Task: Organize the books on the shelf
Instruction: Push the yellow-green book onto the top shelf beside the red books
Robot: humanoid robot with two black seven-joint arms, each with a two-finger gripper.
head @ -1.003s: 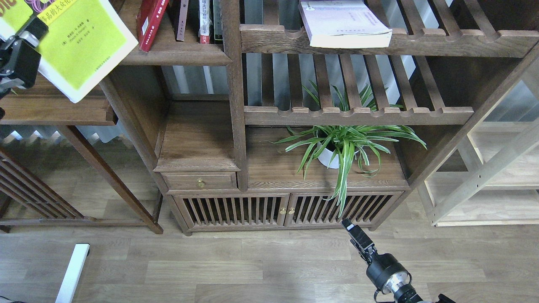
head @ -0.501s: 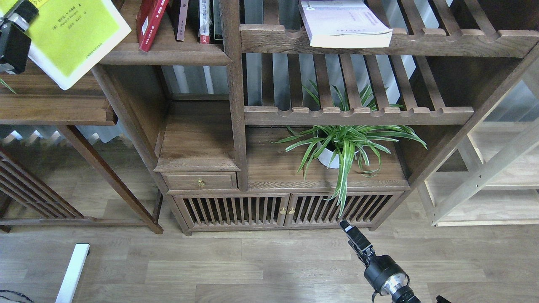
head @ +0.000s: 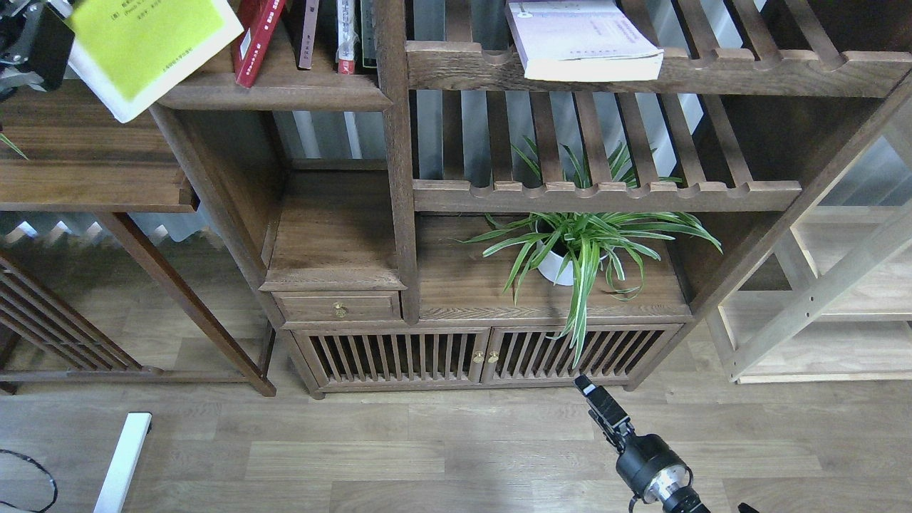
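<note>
Before us stands the tall bookcase (head: 399, 214), its solid dark shelf (head: 285, 89) near the top left carrying a leaning red book (head: 255, 39) and slim volumes. Our left claw (head: 32, 43), raised at the top left corner of the view, grips the yellow-green book (head: 153, 46) tilted, its right edge touching the red book above the shelf's left end. The lavender book (head: 581, 39) lies flat on the slatted rack. Our right claw (head: 595, 402) hangs low over the floor, pointing up-left; we cannot tell its opening.
</note>
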